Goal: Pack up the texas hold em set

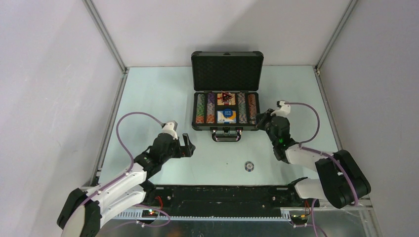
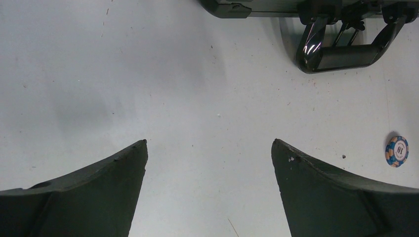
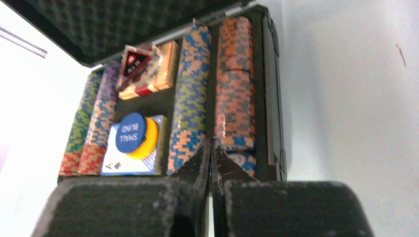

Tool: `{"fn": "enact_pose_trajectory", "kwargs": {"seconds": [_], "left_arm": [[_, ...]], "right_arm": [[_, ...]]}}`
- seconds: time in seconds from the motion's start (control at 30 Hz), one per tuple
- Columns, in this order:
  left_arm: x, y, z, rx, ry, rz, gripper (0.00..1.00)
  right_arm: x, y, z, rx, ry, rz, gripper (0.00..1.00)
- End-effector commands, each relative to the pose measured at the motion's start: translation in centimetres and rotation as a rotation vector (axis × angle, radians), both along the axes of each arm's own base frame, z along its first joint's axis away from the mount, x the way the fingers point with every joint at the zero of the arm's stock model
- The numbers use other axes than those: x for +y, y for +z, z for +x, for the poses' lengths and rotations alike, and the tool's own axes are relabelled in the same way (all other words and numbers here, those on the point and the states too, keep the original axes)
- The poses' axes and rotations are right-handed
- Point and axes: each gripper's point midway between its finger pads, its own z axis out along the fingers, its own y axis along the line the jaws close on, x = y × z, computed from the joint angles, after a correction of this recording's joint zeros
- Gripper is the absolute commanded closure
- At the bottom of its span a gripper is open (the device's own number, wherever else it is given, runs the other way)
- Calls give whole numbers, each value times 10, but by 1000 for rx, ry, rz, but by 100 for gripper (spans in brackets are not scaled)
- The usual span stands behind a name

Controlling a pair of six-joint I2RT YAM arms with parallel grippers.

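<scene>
We see one loose poker chip (image 1: 249, 166) lying flat on the table (image 1: 163, 94) in the lower middle of the top view, below the handle (image 1: 226, 136) of the open briefcase (image 1: 227, 127) and well apart from it; the briefcase stands at the upper middle, its long side running left to right and its chip rows (image 1: 200, 108) running top to bottom; the left gripper (image 1: 188, 144) hovers left of centre, jaws spread wide with nothing between them; from it the chip lies to the right and a little lower in the frame, and in the left wrist view the chip sits at the far right edge, outside the line of the fingers (image 2: 316, 187); the right gripper (image 1: 261, 118) is at the briefcase's lower right corner, closed tight on nothing that we can see, pointed at the near end of the right-hand rows; the chip lies between the two grippers, neither plainly nearer; we judge the left arm better placed, being open already, though it must swing rightward to straddle the chip; being round, the chip has no long axis, so any approach angle should serve.
</scene>
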Motion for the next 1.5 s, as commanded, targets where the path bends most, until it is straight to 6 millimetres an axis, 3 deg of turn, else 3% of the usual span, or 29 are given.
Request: {"fn": "enact_pose_trajectory", "kwargs": {"seconds": [0.0,0.17,0.5,0.67,0.8,0.93,0.97,1.07,1.2,1.27,1.47], "left_arm": [[-4,21,14,-70,1,-13,0],[-4,21,15,-70,1,-13,0],[-4,21,14,-69,0,-14,0],[-4,21,14,-69,-1,-14,0],[-4,21,14,-68,0,-13,0],[-4,21,14,-67,-1,-13,0],[-4,20,14,-67,-1,-12,0],[-4,20,15,-66,0,-12,0],[-5,20,14,-64,-1,-12,0],[-4,19,15,-64,-1,-11,0],[-5,19,15,-63,-2,-9,0]], "right_arm": [[-4,36,18,-166,-50,19,100],[0,30,21,-169,-37,18,100],[5,-22,26,-61,-31,2,100],[5,-26,25,-53,-35,-10,100],[0,-14,27,-91,-52,-34,100],[-9,14,32,-160,-73,-62,100],[-10,32,33,-196,-77,-54,100],[-19,57,35,-234,-91,-74,100],[-30,75,31,-258,-111,-72,100],[-34,74,27,-233,-123,-57,100],[-30,46,8,-82,-105,-13,100]]}}
